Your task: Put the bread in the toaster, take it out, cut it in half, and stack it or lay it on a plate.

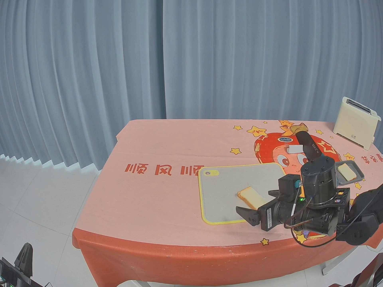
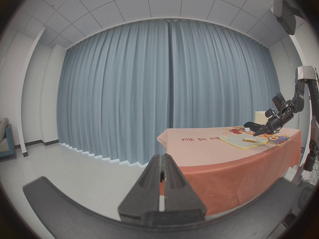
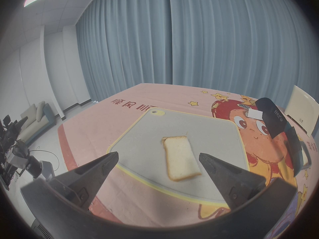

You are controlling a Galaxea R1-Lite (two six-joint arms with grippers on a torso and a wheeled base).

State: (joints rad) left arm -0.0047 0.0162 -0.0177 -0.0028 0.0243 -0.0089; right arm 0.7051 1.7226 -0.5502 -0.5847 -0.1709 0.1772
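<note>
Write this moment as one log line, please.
bread slice: flat on cutting board | right end effector: open, near the slice | left end effector: shut, off the table

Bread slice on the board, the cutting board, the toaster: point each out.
bread slice (image 3: 179, 158), right wrist view, middle of its top face.
cutting board (image 1: 221, 192), head view, bare grey surface left of the slice.
toaster (image 1: 354, 127), head view, its broad side wall.
</note>
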